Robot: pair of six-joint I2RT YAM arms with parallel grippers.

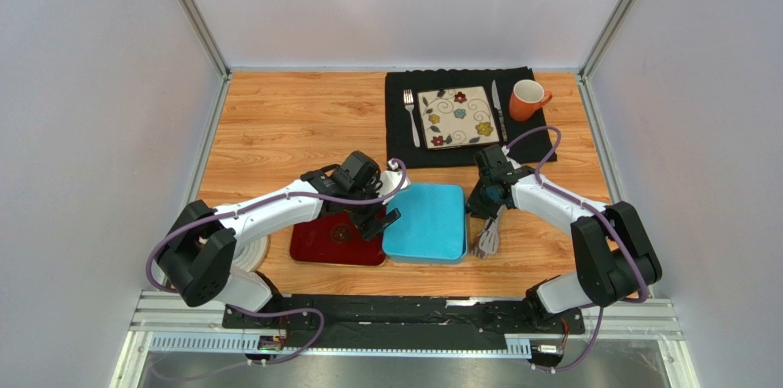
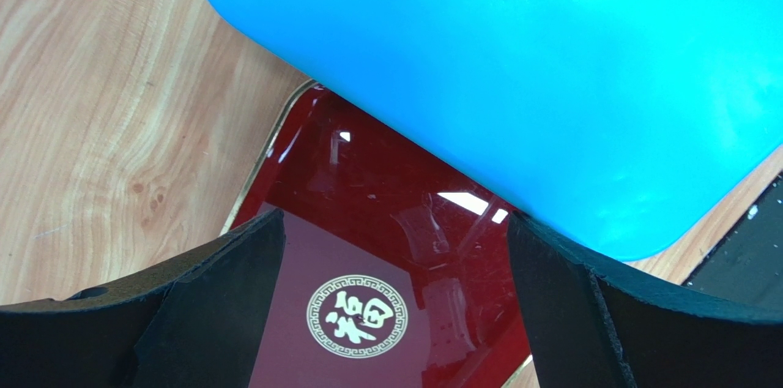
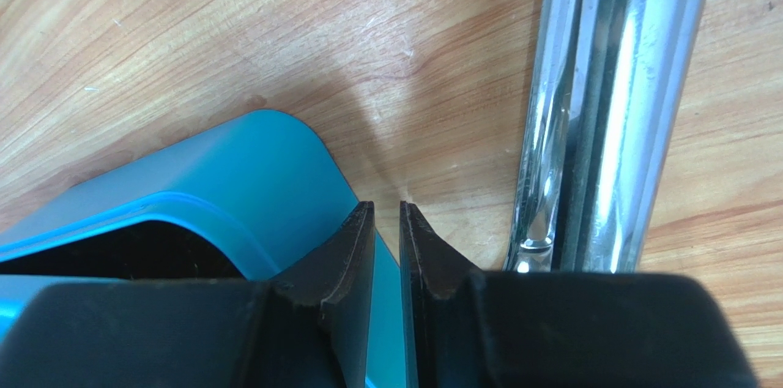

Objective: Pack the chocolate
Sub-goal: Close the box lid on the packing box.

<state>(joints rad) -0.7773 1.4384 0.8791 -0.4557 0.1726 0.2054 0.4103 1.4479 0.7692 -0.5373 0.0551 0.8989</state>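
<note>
No chocolate shows in any view. A blue lid (image 1: 425,221) with rounded corners lies in the middle of the table, its left edge over a glossy dark red tray (image 1: 322,243) bearing a gold emblem (image 2: 357,316). My left gripper (image 1: 375,221) hangs open over the tray (image 2: 368,177), nothing between its fingers, the lid (image 2: 515,67) just beyond them. At the lid's right edge, my right gripper (image 1: 485,209) is nearly shut, holding nothing. In the right wrist view my right gripper (image 3: 386,209) has jaws almost together with blue behind them.
Metal tongs (image 1: 485,239) lie on the wood right of the lid, seen close as tongs (image 3: 597,103). At the back, a black mat (image 1: 404,145) holds a floral square plate (image 1: 459,116), fork (image 1: 411,115), knife (image 1: 497,108) and orange mug (image 1: 527,99). A white dish (image 1: 250,257) sits under the left arm.
</note>
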